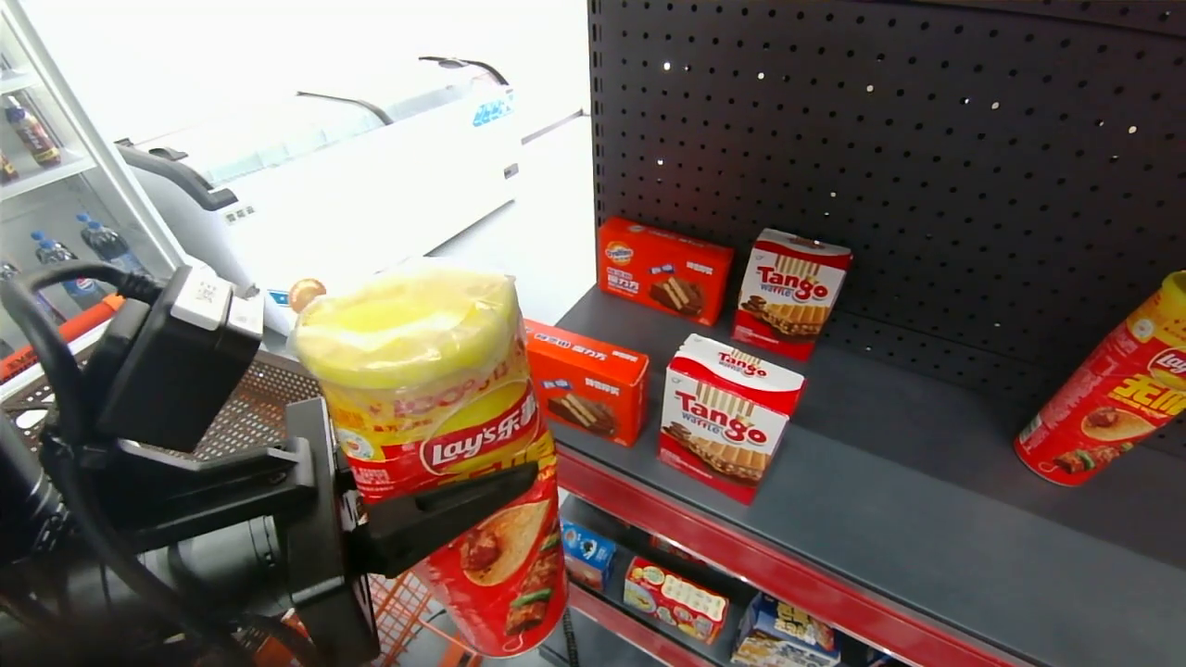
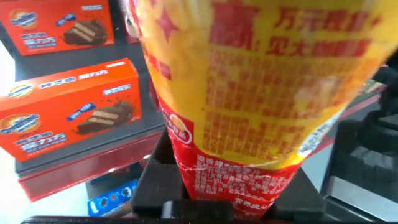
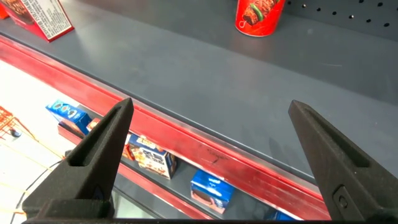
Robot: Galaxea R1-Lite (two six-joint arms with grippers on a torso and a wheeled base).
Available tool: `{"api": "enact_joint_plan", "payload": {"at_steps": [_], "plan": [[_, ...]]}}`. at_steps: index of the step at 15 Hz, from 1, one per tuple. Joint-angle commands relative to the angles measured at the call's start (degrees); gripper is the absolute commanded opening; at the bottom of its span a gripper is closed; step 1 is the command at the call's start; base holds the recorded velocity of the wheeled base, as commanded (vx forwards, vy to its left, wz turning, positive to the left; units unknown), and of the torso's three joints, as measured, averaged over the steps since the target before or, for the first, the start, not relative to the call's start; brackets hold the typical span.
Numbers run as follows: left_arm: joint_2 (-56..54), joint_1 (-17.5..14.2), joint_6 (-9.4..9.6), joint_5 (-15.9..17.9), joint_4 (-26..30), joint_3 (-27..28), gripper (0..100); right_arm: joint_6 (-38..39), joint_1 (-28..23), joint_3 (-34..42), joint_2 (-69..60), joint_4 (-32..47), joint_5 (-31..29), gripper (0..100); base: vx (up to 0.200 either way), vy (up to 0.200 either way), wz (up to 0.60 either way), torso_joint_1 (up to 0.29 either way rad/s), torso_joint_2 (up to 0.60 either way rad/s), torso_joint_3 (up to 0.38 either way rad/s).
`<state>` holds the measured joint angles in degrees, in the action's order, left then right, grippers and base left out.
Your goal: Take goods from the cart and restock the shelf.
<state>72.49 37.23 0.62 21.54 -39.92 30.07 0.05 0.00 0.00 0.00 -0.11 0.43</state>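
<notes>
Left gripper (image 1: 443, 500) clamped on chip canister (image 1: 431, 408): yellow lid, yellow-over-red wrap, near upright, held just off shelf (image 1: 908, 500) front-left corner. Right gripper (image 3: 214, 152) spread wide above shelf edge.

Left gripper (image 1: 435, 509): you have it at the lower left of the frame, clamped around the held canister (image 1: 435, 408).
Held canister: yellow lid, red and yellow wrap, near upright.
Shelf (image 1: 889, 519): grey deck with a red front lip, running from centre to lower right.
Orange boxes (image 1: 586, 380): two at the deck's left end, one behind the other.
Wafer boxes (image 1: 727, 417): two, upright, just right of the orange boxes.
Second canister (image 1: 1112, 389): right edge of the frame, standing upright on the deck.
</notes>
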Motion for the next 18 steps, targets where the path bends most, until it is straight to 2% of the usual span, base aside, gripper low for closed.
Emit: {"api": "enact_joint_plan", "payload": {"at_steps": [1, 7, 12, 18], "plan": [[-0.2, 0.6, 0.08, 1.3, 0.0, -0.1, 0, 0.0, 0.0, 0.0, 0.0, -0.1, 0.0, 100, 0.000, 0.000, -0.60, 0.007, 0.00, 0.007], [-0.3, 3.7, 0.17, 3.3, 0.0, 0.5, 0, 0.0, 0.0, 0.0, 0.0, -0.1, 0.0, 100, 0.000, 0.000, -0.60, 0.002, 0.00, 0.005], [-0.2, 3.8, 0.08, 3.4, -0.8, 0.9, 0, 0.0, 0.0, 0.0, 0.0, 0.0, 0.0, 100, 0.000, 0.000, -0.60, 0.003, 0.00, 0.002], [-0.2, 3.2, 0.08, 3.4, -0.8, -0.1, 0, 0.0, 0.0, 0.0, 0.0, -0.1, 0.0, 100, 0.000, 0.000, 0.00, 0.000, 0.00, 0.000]]}}
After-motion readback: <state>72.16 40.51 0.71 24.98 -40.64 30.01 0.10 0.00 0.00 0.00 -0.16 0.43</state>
